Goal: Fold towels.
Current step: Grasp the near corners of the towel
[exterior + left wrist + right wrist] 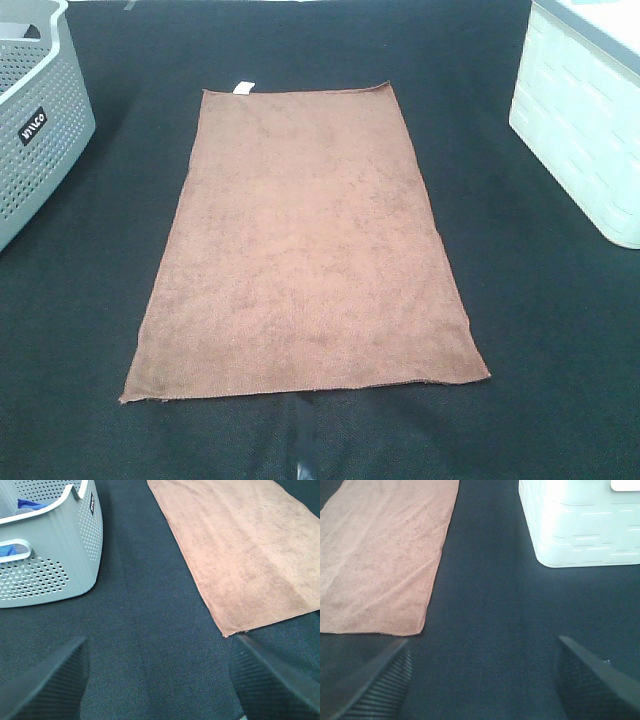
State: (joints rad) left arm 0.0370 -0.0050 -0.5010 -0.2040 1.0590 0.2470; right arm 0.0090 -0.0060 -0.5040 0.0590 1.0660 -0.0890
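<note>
Towel [305, 240] lies flat, apart from left fingers [45, 685] and right fingers [595, 680].

Shows only part of the grey basket [45, 140] in the high view, cropped at the left edge; likewise the white bin [580, 130] at the right edge. Hides most of a blue item [27, 504] behind the basket's wall. Crops the towel [240, 545] in both wrist views, also the fingers [47, 685] of left gripper [157, 647] and right gripper [484, 647]. Leaves the white tag [241, 89] too small to read.
</note>
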